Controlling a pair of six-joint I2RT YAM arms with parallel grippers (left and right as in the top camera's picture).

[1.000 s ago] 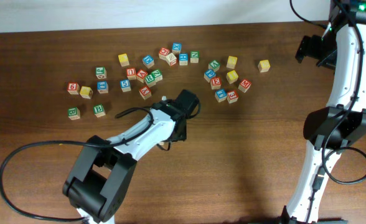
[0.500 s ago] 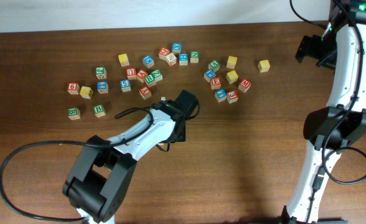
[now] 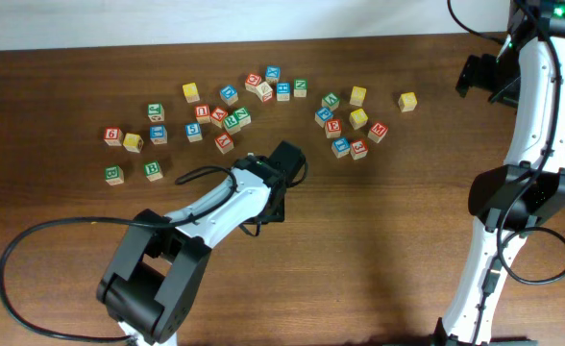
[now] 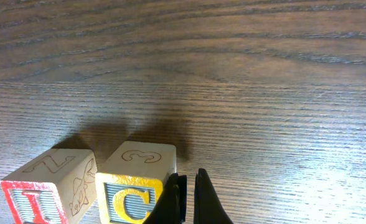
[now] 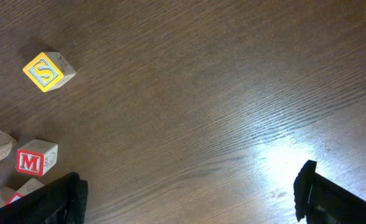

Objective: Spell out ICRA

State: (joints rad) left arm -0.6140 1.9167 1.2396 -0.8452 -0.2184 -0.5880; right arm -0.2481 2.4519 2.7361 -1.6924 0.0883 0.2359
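Note:
In the left wrist view the red-faced I cube point(image 4: 43, 190) and the yellow C cube point(image 4: 136, 183) stand side by side on the wood, I to the left of C. My left gripper point(image 4: 189, 199) is shut and empty, and its fingers rest against the right side of the C cube. In the overhead view the left gripper point(image 3: 266, 210) covers both cubes. The green R and the red A cannot be picked out among the scattered cubes; the letters are too small. My right gripper point(image 5: 189, 193) is open and empty, high at the far right point(image 3: 479, 77).
Two clusters of letter cubes lie at the back, a left one point(image 3: 215, 115) and a right one point(image 3: 345, 123). A yellow S cube point(image 5: 48, 70) and a red M cube point(image 5: 35, 158) lie near the right gripper. Left arm cable point(image 3: 33, 240) loops at the front left.
The left gripper has shifted slightly toward the front. The bit of cube that showed below it earlier is now covered. The right arm has not moved.

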